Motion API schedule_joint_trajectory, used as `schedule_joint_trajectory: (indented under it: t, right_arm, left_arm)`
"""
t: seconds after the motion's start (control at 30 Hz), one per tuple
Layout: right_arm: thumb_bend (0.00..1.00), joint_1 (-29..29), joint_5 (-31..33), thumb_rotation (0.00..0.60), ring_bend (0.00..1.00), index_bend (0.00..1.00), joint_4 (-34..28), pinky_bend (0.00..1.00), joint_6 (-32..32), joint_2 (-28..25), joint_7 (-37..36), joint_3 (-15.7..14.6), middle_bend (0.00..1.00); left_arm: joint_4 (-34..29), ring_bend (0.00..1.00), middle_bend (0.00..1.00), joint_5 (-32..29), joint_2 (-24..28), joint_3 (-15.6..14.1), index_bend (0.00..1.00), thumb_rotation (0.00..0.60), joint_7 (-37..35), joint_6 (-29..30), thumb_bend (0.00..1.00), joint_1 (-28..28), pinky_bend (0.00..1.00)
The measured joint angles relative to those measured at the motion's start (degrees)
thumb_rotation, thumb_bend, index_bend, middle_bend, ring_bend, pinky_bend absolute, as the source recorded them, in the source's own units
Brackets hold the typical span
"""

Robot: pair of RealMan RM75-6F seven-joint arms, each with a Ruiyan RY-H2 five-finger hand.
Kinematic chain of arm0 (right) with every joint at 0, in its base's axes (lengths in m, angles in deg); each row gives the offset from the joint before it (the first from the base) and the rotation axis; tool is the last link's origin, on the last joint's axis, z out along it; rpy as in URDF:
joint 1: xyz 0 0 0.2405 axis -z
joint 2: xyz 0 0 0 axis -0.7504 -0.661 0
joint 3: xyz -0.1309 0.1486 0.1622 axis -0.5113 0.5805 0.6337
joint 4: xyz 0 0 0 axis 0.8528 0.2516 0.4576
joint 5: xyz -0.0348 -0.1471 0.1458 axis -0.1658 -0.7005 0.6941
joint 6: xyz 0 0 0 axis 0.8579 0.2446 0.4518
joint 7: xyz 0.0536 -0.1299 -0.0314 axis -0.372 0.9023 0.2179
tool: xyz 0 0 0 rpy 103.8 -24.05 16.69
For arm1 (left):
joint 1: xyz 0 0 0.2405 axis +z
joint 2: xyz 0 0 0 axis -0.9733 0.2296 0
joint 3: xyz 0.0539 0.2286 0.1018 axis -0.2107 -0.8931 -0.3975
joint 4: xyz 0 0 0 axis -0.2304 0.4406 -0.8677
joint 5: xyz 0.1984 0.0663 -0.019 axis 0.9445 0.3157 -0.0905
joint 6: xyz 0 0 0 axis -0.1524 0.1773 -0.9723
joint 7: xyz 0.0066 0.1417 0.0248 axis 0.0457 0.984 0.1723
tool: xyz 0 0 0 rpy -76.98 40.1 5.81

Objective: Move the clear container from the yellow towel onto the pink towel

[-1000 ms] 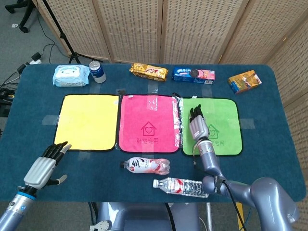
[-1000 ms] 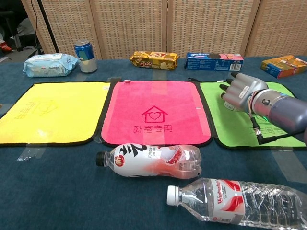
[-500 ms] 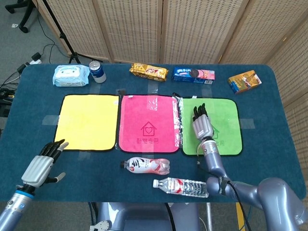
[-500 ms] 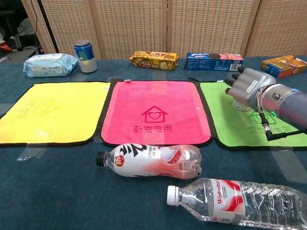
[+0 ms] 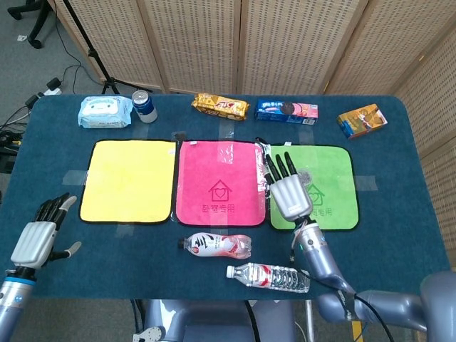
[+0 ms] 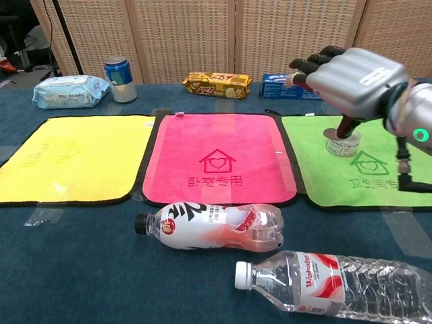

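Right hand [image 6: 354, 81] raised upper right, fingers spread, empty, above container [image 6: 342, 142] on green towel [image 6: 351, 177]; left hand [image 5: 35, 239] lower left, open.

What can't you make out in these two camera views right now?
- Small clear container on the green towel: the right robot hand covers its top in the chest view; in the head view it is too small to tell its contents.
- Left robot hand: outside the chest view.
- Water bottle: its base is cut off by the chest view's right edge.
- Print on the snack packs: too small in the head view.
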Motion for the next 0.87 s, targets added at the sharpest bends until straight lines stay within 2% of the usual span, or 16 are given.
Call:
schedule_joint_trajectory:
  t: [0.07,0.2,0.33,0.43,0.6,0.87]
  right_arm:
    - [0.12,3.7,-5.4,0.6,0.0,0.11,-3.1,0.03,4.5,-1.7,-5.8,-2.1,0.0]
    - [0.05,12.9,-16.0,0.6,0.0,0.11,-6.4,0.03,14.1,-4.5,-18.3,-8.3,0.0]
    - [0.09,21.9,-24.6,0.6,0.0,0.11,-6.2,0.03,22.8,-7.1,-28.7,-14.1,0.0]
    - [0.09,26.4,-27.9,0.6,0.0,0.11,-4.8,0.03,25.5,-9.3,-34.2,-16.8,0.0]
    - [0.1,30.6,-29.7,0.6,0.0,0.11,-2.2,0.03,26.6,-12.4,-39.7,-17.8,0.0]
    - [0.1,34.1,-30.1,0.6,0.0,0.11,0.6,0.03,25.7,-13.5,-45.2,-16.3,0.0]
  left_arm:
    - [0.0,0.0,0.0,0.0,-0.1,0.3,0.0,0.6,0.2,1.2,0.15,0.4,0.0]
    - [-0.1,0.0,0.0,1.2,-0.4,0.6,0.0,0.6,1.0,4.8,0.08,1.5,0.0]
    - [-0.2,0.0,0.0,2.5,-0.9,0.7,0.0,0.6,2.4,8.7,0.08,3.5,0.0]
    - [-0.4,0.0,0.0,2.5,-1.1,0.5,0.0,0.6,3.0,9.2,0.08,4.4,0.0]
    - [0.1,0.0,0.0,2.6,-0.9,0.5,0.0,0.6,3.8,9.9,0.08,5.0,0.0]
    - [1.0,0.0,0.0,3.2,-0.6,0.8,0.0,0.6,4.3,10.6,0.09,5.4,0.0]
